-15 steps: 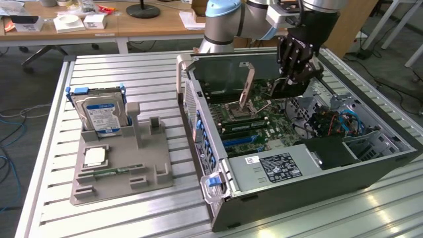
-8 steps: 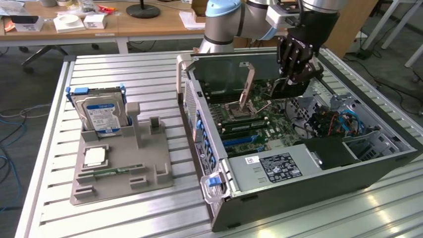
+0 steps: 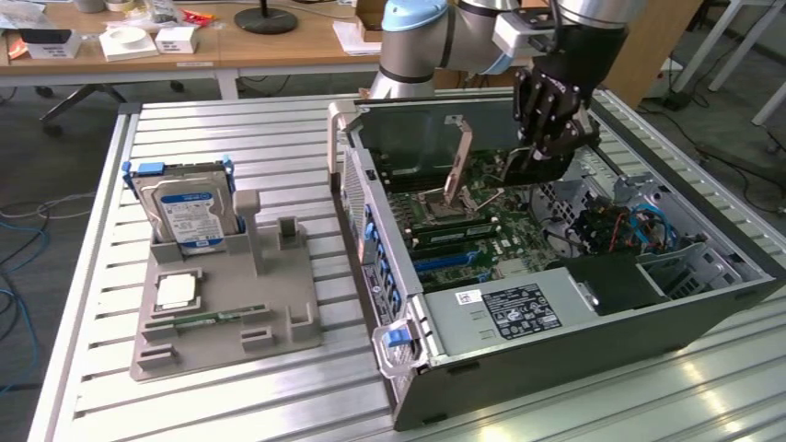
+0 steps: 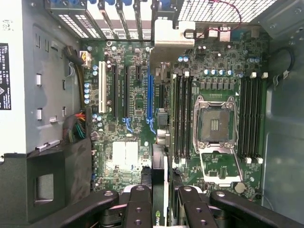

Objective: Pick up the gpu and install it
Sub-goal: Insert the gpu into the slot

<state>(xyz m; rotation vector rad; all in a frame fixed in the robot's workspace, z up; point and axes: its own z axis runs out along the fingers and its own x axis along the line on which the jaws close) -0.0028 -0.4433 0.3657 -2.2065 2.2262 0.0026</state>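
Two fingers (image 4: 137,206) of the gripper (image 4: 159,192) are partly closed, pinching the gpu (image 4: 160,166) edge-on between them, above the open computer case (image 3: 687,313). Directly beneath the card lies the motherboard (image 4: 128,156). Its long blue expansion slot (image 4: 150,95) runs just beside the card's line, with memory sticks (image 4: 182,118) on the other side. To seat well, I judge, the card must be held square over the slot and pressed straight down, evenly. A green mark shows on the card's edge. The power supply label (image 3: 518,308) carries white print I cannot read.
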